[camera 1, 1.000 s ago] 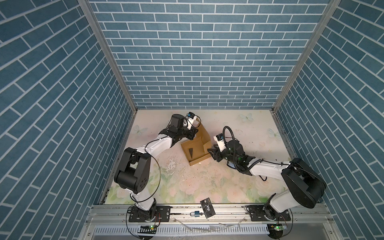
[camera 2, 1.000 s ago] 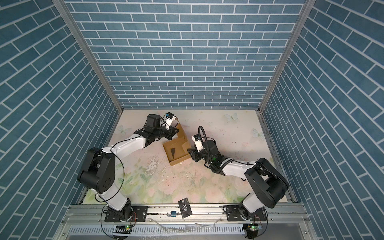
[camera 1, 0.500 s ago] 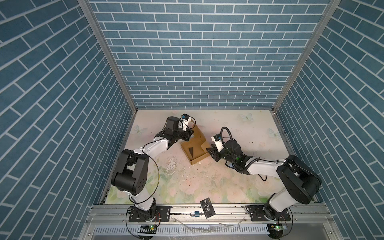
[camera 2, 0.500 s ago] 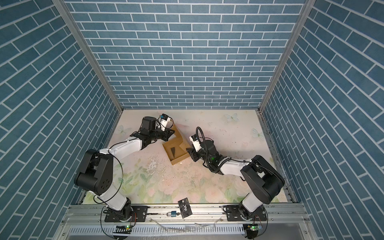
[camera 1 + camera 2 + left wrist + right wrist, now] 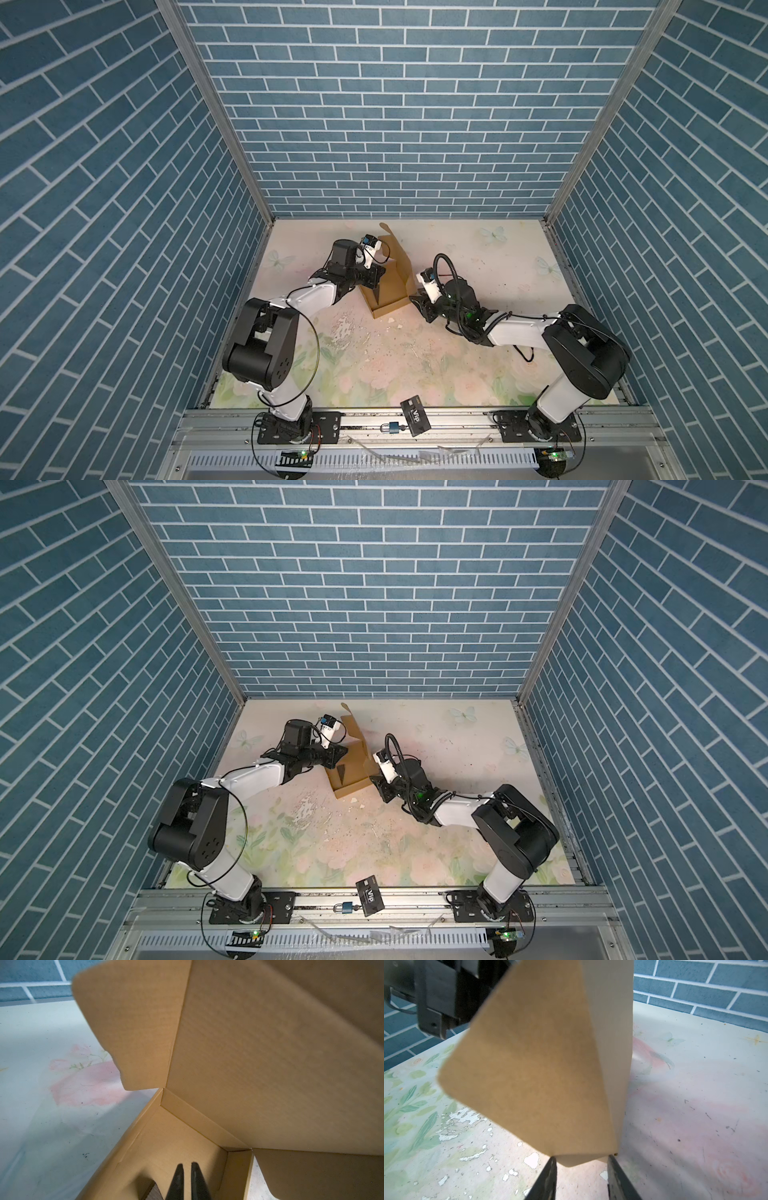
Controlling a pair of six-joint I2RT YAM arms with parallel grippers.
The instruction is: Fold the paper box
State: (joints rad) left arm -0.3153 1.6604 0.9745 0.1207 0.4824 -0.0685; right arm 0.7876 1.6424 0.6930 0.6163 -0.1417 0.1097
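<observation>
The left gripper [image 5: 187,1164], its black fingers nearly closed with nothing between them, reaches inside the tray of the tan corrugated cardboard paper box [image 5: 395,291], whose lid stands raised. The right gripper [image 5: 581,1159] has its jaws apart astride a flap's lower corner; whether they pinch it cannot be told. The box sits between both grippers on the floral tabletop [image 5: 457,353]. A black rectangular card [image 5: 414,415] at the front reads "VIP".
</observation>
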